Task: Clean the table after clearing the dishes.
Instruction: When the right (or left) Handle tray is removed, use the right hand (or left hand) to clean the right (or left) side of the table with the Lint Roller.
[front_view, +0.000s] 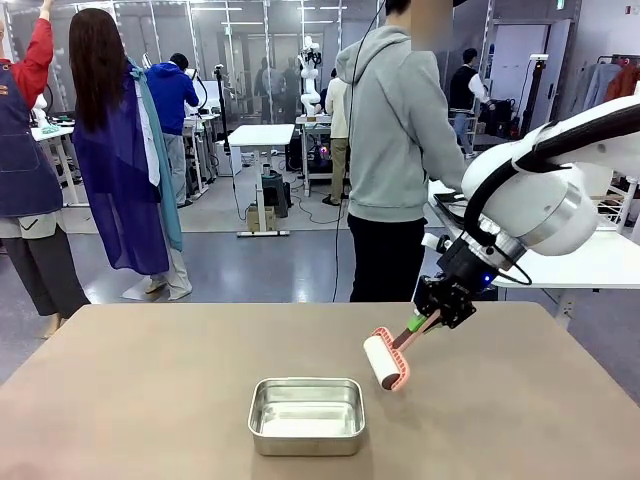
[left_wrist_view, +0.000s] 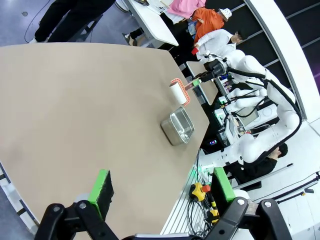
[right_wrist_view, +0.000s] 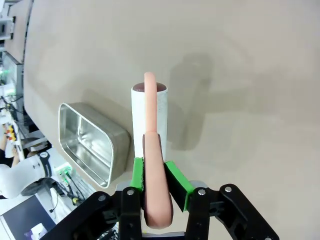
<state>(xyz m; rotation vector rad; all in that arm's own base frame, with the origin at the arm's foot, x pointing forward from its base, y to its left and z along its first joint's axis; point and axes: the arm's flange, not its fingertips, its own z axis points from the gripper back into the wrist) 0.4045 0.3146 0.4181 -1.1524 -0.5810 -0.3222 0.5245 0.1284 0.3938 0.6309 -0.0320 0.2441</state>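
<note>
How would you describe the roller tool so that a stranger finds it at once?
Look at the large taupe table, right of its middle, just beside the steel pan. There the right gripper holds a lint roller by its salmon-pink handle. Its white cylinder in a pink frame sets it apart from the shiny rectangular pan.
</note>
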